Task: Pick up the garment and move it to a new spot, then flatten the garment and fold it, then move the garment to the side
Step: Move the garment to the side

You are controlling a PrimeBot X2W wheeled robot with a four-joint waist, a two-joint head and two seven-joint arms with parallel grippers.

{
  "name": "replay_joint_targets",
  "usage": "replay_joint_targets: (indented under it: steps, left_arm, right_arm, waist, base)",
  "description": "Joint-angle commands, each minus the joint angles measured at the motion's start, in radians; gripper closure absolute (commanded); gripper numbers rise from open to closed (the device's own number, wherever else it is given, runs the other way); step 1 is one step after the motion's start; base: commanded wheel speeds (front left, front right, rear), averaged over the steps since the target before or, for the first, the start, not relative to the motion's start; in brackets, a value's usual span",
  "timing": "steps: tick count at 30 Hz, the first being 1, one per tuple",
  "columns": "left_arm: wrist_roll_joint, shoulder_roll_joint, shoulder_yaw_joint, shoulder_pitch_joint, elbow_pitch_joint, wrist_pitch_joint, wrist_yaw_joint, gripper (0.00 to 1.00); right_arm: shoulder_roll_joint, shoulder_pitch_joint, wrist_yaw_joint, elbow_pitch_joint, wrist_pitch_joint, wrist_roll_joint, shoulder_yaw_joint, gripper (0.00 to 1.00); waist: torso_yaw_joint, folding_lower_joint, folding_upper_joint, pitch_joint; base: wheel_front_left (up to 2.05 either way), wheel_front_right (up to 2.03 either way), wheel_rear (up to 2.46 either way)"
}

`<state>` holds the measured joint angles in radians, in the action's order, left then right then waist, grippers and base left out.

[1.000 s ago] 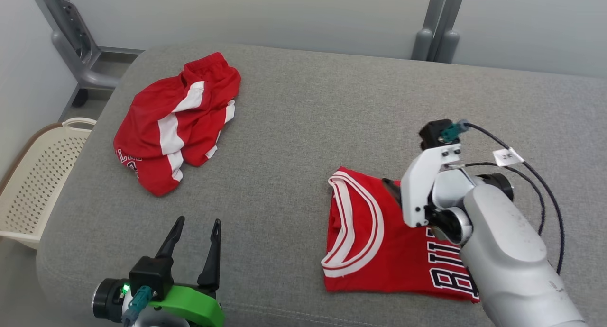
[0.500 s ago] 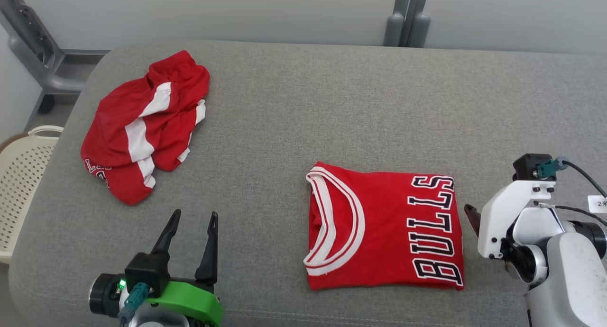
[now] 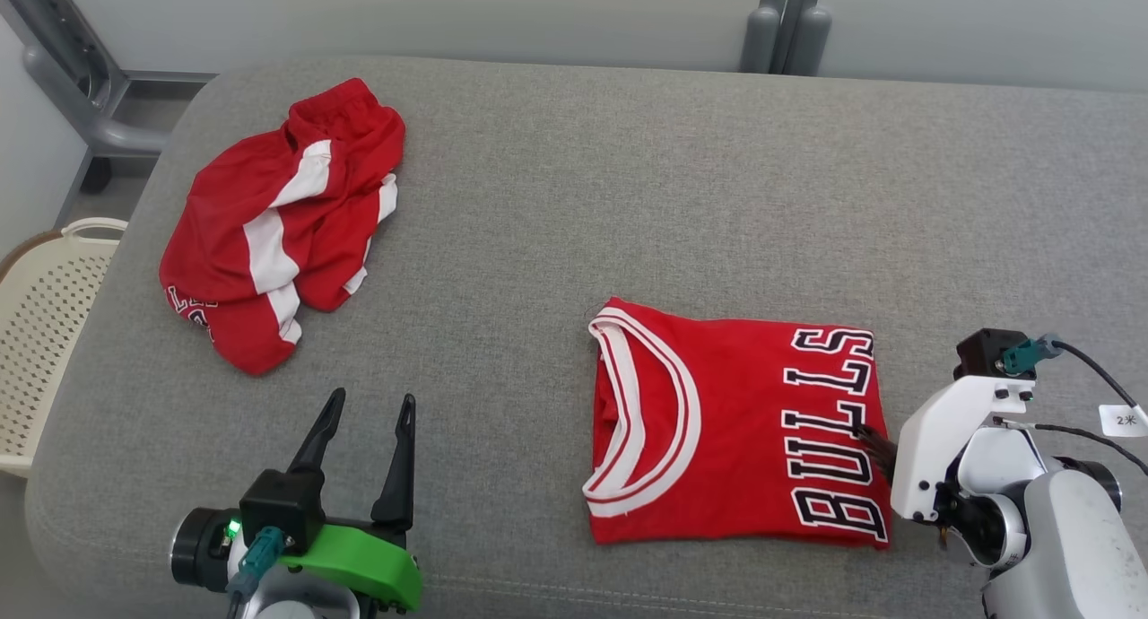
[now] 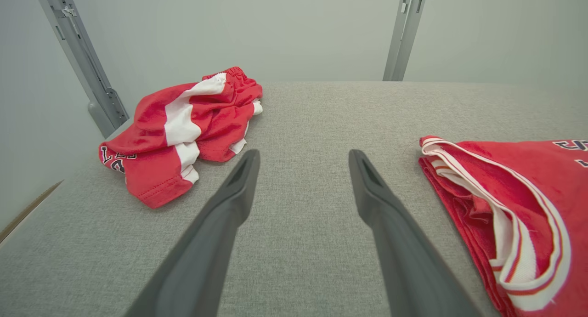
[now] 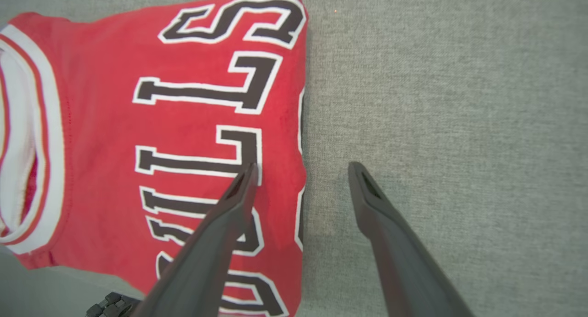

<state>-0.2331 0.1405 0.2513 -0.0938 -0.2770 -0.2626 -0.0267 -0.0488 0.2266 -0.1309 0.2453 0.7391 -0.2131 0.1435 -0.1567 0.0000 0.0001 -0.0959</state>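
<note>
While the white wrist bracket (image 3: 937, 448) hides most of the right end effector (image 5: 302, 167) from the head camera, leaving one dark fingertip showing at the edge of the red jersey (image 3: 735, 422), the right wrist camera shows its two fingers spread wide. One is above the black lettering and the other above bare grey fabric, straddling the garment's edge on the robot's right. Whether either finger touches the cloth cannot be told. In the left wrist view the jersey is cut off at the picture's right side, and only its collar end shows.

The jersey lies flat on the grey fabric-covered desk (image 3: 556, 197), right of centre and toward the near edge. It is folded into a tidy rectangle. Its white-and-red trimmed neckline faces the robot's left, and "BULLS" in black letters outlined in white runs sideways along the opposite end.

A pair of red shorts with white stripes (image 3: 278, 224) sits crumpled at the desk's far left, well apart from the jersey, its printing partly lost in the folds. Bare grey fabric lies between the two. The left end effector (image 3: 373, 396) hangs over the near left of the desk, fingers parted and empty. A cream perforated basket (image 3: 45, 332), cut off by the picture's edge, stands beside the desk on the left. Grey metal posts (image 3: 785, 27) rise behind the desk.
</note>
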Motion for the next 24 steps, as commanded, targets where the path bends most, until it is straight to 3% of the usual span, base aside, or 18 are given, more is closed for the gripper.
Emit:
replay_joint_targets:
  steps: [1,11,12,14,15,16,24]
  left_arm:
    - [0.008,-0.001,-0.003,-0.011,-0.002,-0.003,-0.005,0.00]
    - [0.009,-0.006,-0.002,-0.020,-0.008,-0.003,-0.008,0.00]
    - [0.008,-0.006,-0.002,-0.020,-0.010,-0.003,-0.007,0.00]
    - [0.009,-0.007,-0.002,-0.017,-0.011,-0.003,-0.007,0.00]
    - [0.009,-0.008,-0.002,-0.016,-0.012,-0.003,-0.007,0.00]
    - [0.010,-0.009,-0.001,-0.015,-0.012,-0.003,-0.008,0.00]
    - [0.012,-0.013,0.001,0.005,-0.013,-0.003,-0.008,0.00]
  right_arm:
    - [-0.003,-0.008,0.000,0.013,-0.010,-0.004,0.002,0.00]
    - [-0.003,0.032,0.000,0.135,-0.060,-0.026,0.002,0.02]
    - [-0.003,0.043,0.000,0.170,-0.074,-0.028,-0.001,0.51]
    - [-0.002,0.053,0.000,0.204,-0.088,-0.025,-0.003,0.69]
    - [-0.002,0.059,0.000,0.220,-0.092,-0.016,-0.002,0.91]
    - [-0.002,0.064,0.000,0.236,-0.097,-0.008,-0.002,1.00]
    - [-0.005,0.131,0.001,0.309,-0.154,0.038,-0.002,1.00]
  waist:
    - [-0.007,0.0000,-0.0001,-0.004]
    - [-0.020,0.0000,-0.0001,-0.009]
    - [-0.021,0.0000,-0.0001,-0.006]
    - [-0.021,0.0000,-0.0001,-0.001]
    - [-0.021,0.0000,-0.0001,0.002]
    - [-0.021,0.0000,-0.0001,0.004]
    - [-0.017,0.0000,-0.0001,0.020]
  base:
    - [0.00,0.00,0.00]
    - [0.00,0.00,0.00]
    - [0.00,0.00,0.00]
    - [0.00,0.00,0.00]
    - [0.00,0.00,0.00]
    - [0.00,0.00,0.00]
    - [0.00,0.00,0.00]
